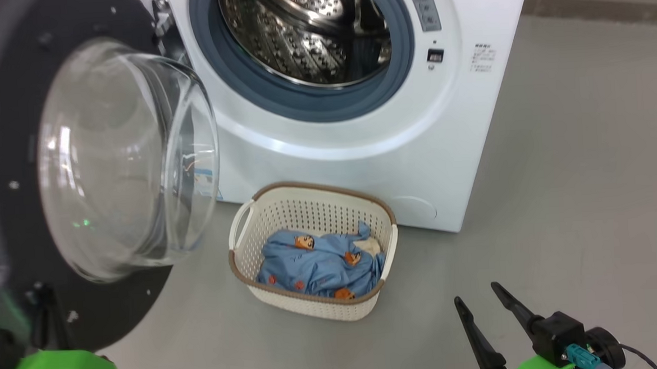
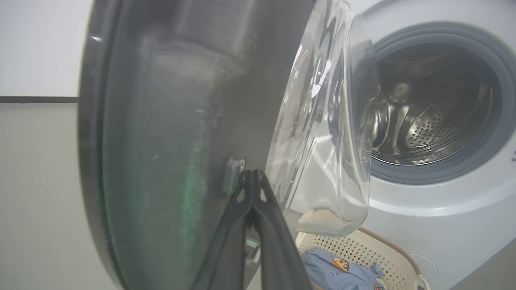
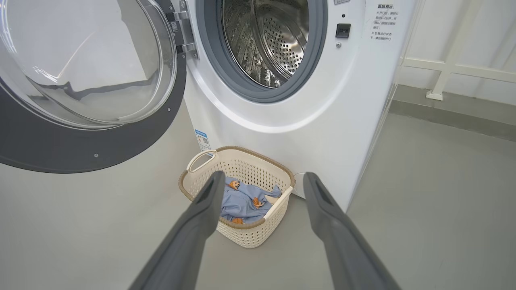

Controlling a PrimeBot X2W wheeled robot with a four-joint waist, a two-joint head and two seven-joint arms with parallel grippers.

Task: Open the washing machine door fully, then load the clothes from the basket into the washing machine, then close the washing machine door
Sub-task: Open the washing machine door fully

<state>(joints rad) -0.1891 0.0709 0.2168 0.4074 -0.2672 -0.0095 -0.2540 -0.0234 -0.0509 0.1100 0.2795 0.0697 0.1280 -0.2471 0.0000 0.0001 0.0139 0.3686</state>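
The left gripper (image 2: pixel 252 173) is closed at the open round black-rimmed glass door (image 1: pixel 1 168); the right gripper (image 3: pixel 264 177) is spread wide. Blue cartoon clothes (image 1: pixel 318 264) are kept in the cream plastic basket (image 1: pixel 307 208) by the white washing machine (image 1: pixel 361 166). Its writing (image 3: pixel 381 22) cannot be read.

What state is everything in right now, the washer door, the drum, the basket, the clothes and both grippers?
washing machine door, open, swung out from the machine.
drum, empty.
basket, upright, holding the clothes.
clothes, bundled in the basket.
left gripper, shut, tips at the door's inner face.
right gripper, open, holding nothing.
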